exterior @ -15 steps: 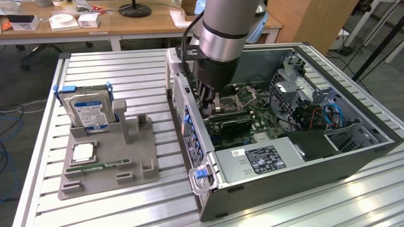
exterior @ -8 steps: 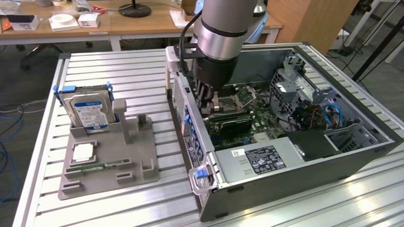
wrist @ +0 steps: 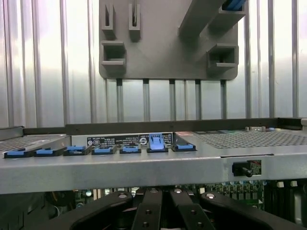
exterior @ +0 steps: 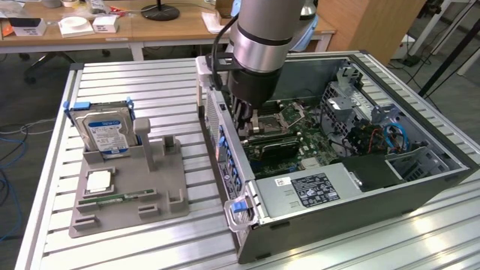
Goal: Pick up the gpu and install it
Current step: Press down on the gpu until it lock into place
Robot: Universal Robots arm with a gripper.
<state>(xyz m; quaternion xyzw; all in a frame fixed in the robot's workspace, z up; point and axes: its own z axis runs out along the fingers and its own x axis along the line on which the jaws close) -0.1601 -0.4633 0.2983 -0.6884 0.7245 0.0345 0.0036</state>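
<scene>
- Gripper (exterior: 251,121) sat low inside the computer case (exterior: 360,219), centre of the exterior frame, jaws closed together; the wrist view showed the fingers (wrist: 148,213) meeting just behind the case's rear wall.
- Couldn't tell whether anything thin was pinched between them.
- gpu (exterior: 276,148): dark card with a green edge, on edge over the motherboard, just below-right of the gripper in the exterior frame. Looked lined up with the slot row, probably to get the bracket end against the rear wall.
- Blue slot clips (wrist: 156,142) ran along that rear wall; one stood raised, likely the bay for the bracket.
- Case lay on its side, open face up, presumably for straight-down access.
- Grey parts fixture (exterior: 120,211) at lower left held the hard drive (exterior: 107,130) upright and the memory stick (exterior: 116,197) flat; its tall slotted posts were empty.
- Surface: slatted aluminium table (exterior: 150,84), glare at lower right.
- Room: wooden desks (exterior: 90,36) with boxes along the top edge, cables on the floor at far left.
</scene>
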